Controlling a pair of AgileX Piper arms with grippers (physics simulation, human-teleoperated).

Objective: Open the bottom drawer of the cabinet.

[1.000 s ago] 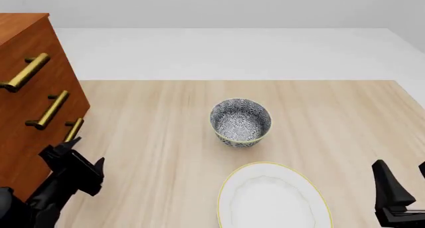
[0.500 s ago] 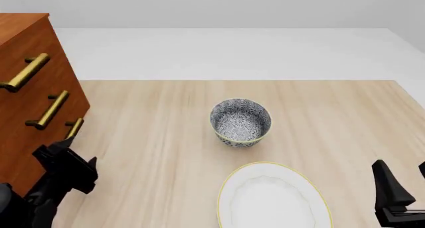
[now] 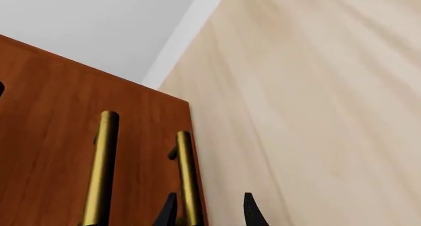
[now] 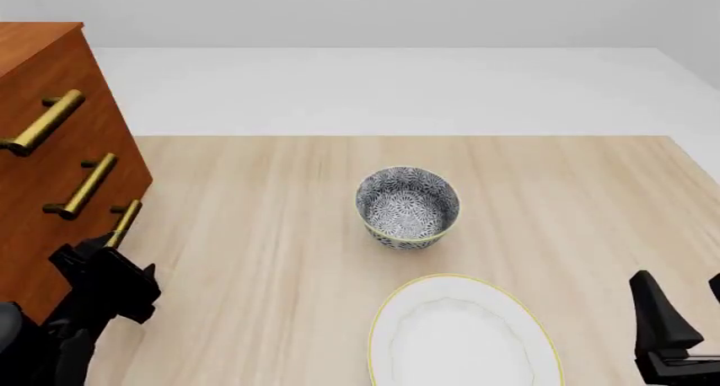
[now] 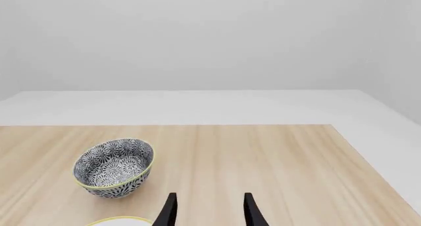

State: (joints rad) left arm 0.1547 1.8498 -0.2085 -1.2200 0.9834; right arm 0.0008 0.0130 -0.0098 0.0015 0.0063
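Observation:
The cabinet stands at the table's left edge, reddish-brown, with three brass bar handles. Its bottom drawer looks flush with the front, and its handle is the one nearest the tabletop. My left gripper sits low against the cabinet just below that handle. In the left wrist view the left gripper is open, and the lowest handle runs between its fingers, close to one fingertip. The middle handle lies beside it. My right gripper rests open at the near right, holding nothing.
A blue-patterned bowl stands mid-table, also seen in the right wrist view as the bowl. A white plate with a yellow rim lies in front of it, near the table's front edge.
My left gripper has shifted left and back, closer to the cabinet's lower front. The drawer fronts, bowl, plate and right arm have not moved.

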